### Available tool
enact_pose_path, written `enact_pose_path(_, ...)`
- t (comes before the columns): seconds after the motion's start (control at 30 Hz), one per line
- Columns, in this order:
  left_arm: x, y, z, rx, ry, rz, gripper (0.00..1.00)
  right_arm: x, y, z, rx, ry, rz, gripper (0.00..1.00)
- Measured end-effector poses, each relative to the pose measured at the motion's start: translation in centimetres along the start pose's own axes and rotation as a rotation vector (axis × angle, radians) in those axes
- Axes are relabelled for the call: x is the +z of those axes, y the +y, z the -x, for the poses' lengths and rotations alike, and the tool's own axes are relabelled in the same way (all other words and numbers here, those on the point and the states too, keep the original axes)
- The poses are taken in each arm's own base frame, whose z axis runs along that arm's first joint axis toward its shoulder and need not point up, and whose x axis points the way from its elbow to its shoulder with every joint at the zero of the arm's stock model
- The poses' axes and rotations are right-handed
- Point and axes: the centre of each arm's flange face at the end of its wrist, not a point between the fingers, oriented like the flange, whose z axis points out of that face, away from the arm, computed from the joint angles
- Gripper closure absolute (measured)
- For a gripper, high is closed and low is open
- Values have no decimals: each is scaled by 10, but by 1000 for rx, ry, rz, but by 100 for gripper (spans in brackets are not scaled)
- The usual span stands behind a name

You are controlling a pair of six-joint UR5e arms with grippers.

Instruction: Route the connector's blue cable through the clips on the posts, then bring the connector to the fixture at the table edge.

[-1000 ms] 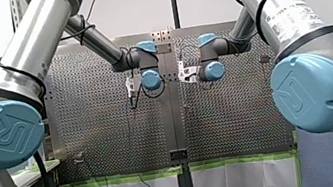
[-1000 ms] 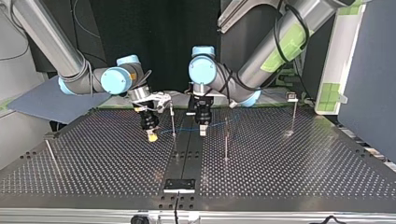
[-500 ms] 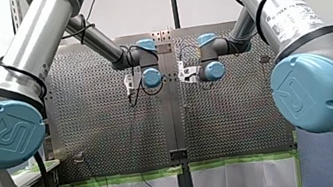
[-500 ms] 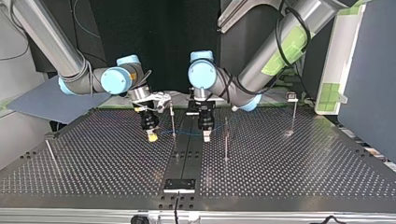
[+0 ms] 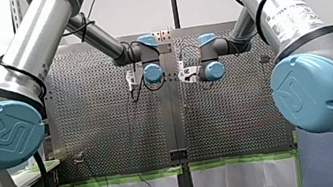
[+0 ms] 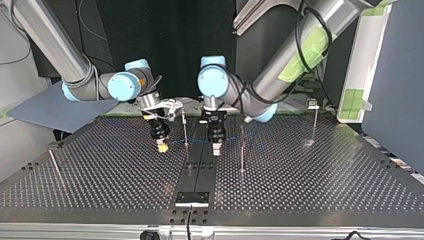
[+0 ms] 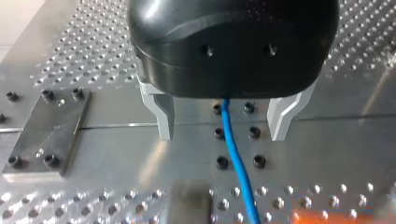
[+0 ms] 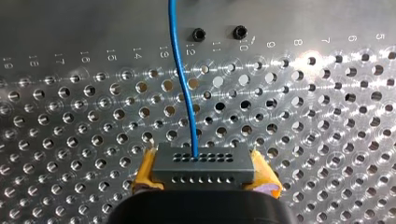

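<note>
The bench [image 6: 100, 170] carried the whole job, and nothing lying on it had shifted over the last second. Our right arm [image 6: 75, 75], entering at the top view's left, had held its place. Our left arm [image 6: 280, 70], entering at that view's right, was the only mover: its wrist had slid toward the top view's left and nearer that camera, bringing its gripper lower over the bench.

The left gripper [image 7: 222, 137] was released, its pale fingers [image 7: 164, 119] spread wide and touching nothing, with the blue cable [image 7: 233, 154] running freely between them. The right gripper [image 8: 204, 171] was clenched on the connector [image 8: 203, 161], yellow pads at either end, the cable leaving its far face.

The fixture [image 6: 192, 198] sat at the bench's near edge in the top view, well apart from the connector. The first post [image 6: 185, 131] stood just right of the right gripper there, the second post [image 6: 242, 150] right of the left gripper, and the third post [image 6: 314, 125] far right. We could not tell whether the cable sat in any clip.

We judged that the left arm's shift had put its fingers astride the cable between the first two posts, ready to pinch it. Routing looked unfinished, and carrying the connector to the fixture was not yet begun.
</note>
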Motion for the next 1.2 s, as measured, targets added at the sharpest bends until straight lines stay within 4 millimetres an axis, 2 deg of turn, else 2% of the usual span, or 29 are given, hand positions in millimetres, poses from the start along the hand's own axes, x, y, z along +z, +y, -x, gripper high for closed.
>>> enact_pose_path(0.33, -12, -7, -4, 28, 44, -28, 2, 0, 2, 0, 1, 0, 3, 98)
enact_pose_path(0.93, -5, 3, -2, 54, 18, 56, 2, 0, 0, 1, 1, -5, 0, 98)
enact_pose_path(1.0, -5, 3, -2, 58, 19, 58, 20, 0, -1, 1, 1, -5, -1, 98)
enact_pose_path(1.03, -5, 3, -2, 59, 19, 59, 20, 0, -1, 1, 1, -5, -2, 98)
enact_pose_path(1.07, -5, 4, -2, 61, 20, 62, 39, 0, -1, 1, 1, -5, -2, 98)
enact_pose_path(1.1, -5, 4, -2, 63, 22, 66, 54, -1, -1, 1, 1, -6, -2, 98)
enact_pose_path(1.13, -6, 5, -2, 65, 23, 70, 54, -1, -1, 1, 1, -7, -2, 98)
enact_pose_path(1.17, -6, 5, -2, 66, 23, 71, 71, -1, -2, 1, 1, -7, -3, 98)
enact_pose_path(1.2, -6, 5, -3, 67, 24, 72, 71, -1, -2, 1, 1, -8, -3, 98)
